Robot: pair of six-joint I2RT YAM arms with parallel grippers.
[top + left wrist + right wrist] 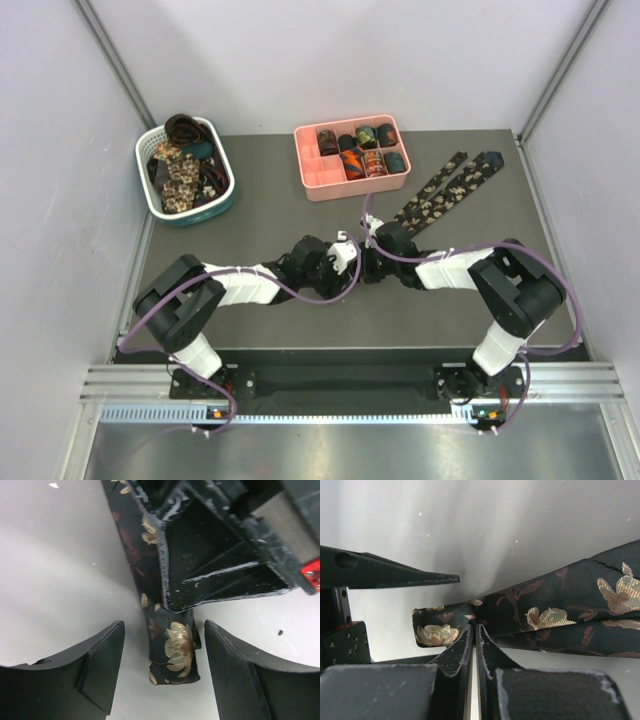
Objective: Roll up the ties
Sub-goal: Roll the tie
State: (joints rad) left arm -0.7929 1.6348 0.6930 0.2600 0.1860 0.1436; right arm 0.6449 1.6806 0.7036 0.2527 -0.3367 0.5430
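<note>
Near the middle of the table (270,200), my right pincer (474,630) is pressed together on the tie (545,615), pinching it just behind its folded end. My left pincer (164,645) stands spread, one finger on each side of that fold, with a gap on both sides. The tie is dark, with beige flowers and brownish leaves. It runs in two strips side by side toward the far right corner. Bare table lies on both sides of the fold. At the far edge sits the pink tray (305,165) holding rolled ties (365,150). The basket (143,170) of loose ties (180,170) fills the far left corner.
</note>
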